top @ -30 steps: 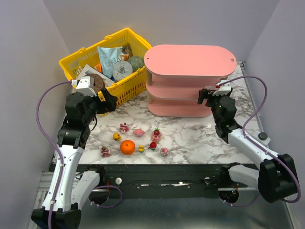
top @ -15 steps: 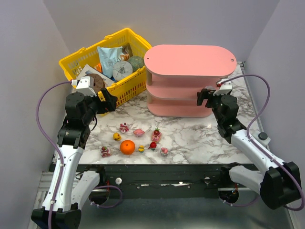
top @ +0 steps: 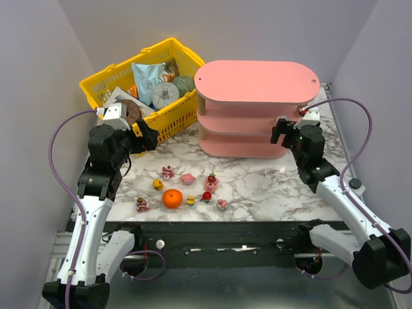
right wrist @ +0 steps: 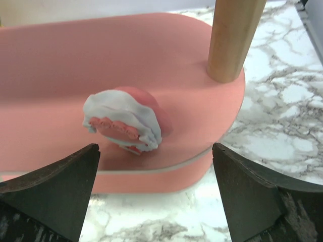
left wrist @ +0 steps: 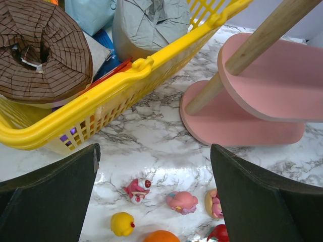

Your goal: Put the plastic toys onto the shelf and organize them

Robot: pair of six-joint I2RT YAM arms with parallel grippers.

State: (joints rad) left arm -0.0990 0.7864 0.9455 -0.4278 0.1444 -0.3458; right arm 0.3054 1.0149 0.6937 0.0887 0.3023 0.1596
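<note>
**Marble table: one toy shelved, eight still waiting**

Marble-patterned table (top: 257, 187) fills the middle of the overhead view. Nearest the arm bases, at lower centre, the plastic toys (top: 187, 178) lie loosely scattered around an orange ball (top: 172, 199). I count eight: mostly pink-and-white, two yellow, one red.

Just above them, left of centre, the left gripper (top: 145, 136) hangs over the table with its jaws spread wide and nothing between them. Its wrist camera shows several toys along the bottom of the frame.

Farther back, right of centre, the right gripper (top: 281, 132) sits at the right end of the shelf (top: 257, 84), jaws equally wide and empty. In its wrist view a pink-and-white toy (right wrist: 126, 123) lies mid-frame on a pink board, clear of both fingers. A wooden post (right wrist: 234, 38) stands at upper right. This looks like the middle board.

At upper left, a yellow basket (top: 174, 116) of packaged goods stands beside the shelf.

The toy on the board is let go, so this placement reads as done. Next, the right arm would need to back out without brushing that toy or the post. One arm must then come down for another figurine, and the left is better placed for that. The toys are tiny and crowd the ball, so a straight-down pinch on one at the edge of the scatter seems safest.
</note>
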